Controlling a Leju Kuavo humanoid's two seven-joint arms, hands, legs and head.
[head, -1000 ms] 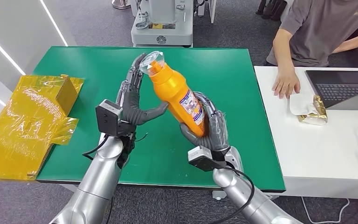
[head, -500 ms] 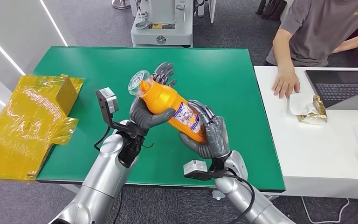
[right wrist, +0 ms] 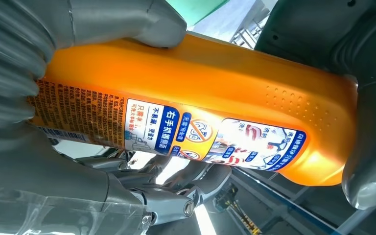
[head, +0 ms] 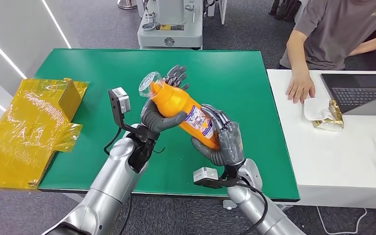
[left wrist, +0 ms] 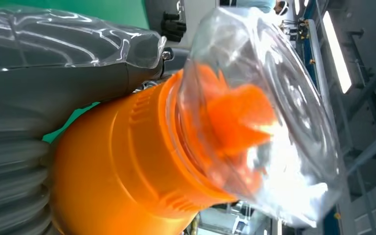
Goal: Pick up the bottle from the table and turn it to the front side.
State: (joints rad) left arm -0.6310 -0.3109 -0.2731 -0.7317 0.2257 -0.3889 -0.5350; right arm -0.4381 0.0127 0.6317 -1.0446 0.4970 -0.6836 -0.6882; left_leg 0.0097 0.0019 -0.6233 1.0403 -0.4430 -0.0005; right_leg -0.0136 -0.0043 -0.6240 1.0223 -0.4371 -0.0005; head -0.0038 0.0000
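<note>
You've got the bottle (head: 183,110) tilted above the table (head: 240,73), left hand (head: 162,113) closing around its neck end, right hand (head: 223,139) wrapped around its base.

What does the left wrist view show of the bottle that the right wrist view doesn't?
The left wrist view shows the clear cap over the orange nozzle and the ribbed neck, with the left hand beside it. The right wrist view shows the printed label along the bottle's lower body, the right hand wrapped round that end. Both show the orange bottle with a hand at it, off the green table.
</note>
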